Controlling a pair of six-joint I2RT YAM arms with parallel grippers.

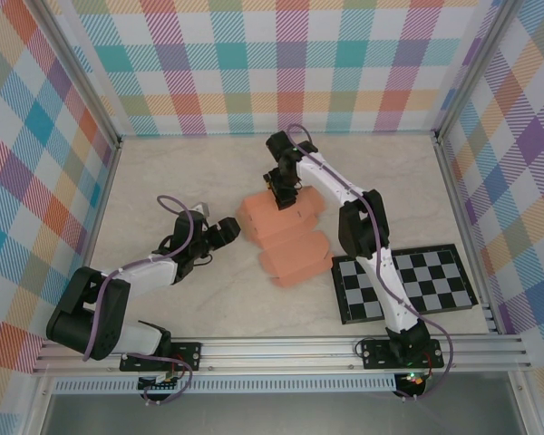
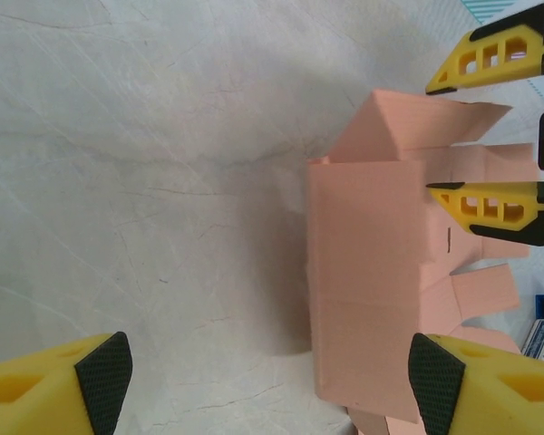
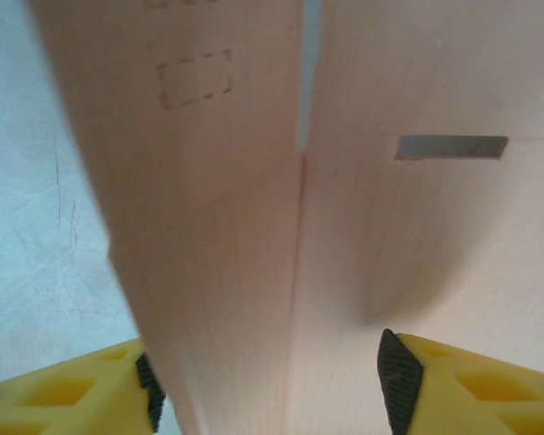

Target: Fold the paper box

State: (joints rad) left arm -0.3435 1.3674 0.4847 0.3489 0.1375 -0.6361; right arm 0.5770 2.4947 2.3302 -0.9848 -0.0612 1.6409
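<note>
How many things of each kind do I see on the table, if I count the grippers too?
paper box: 1
checkered board: 1
grippers: 2 (left gripper, right gripper)
Total: 4

Paper box: salmon-orange thin card, plain, part-folded w/ flaps raised, lying mid-table, long axis approx 11–5 o'clock.
</note>
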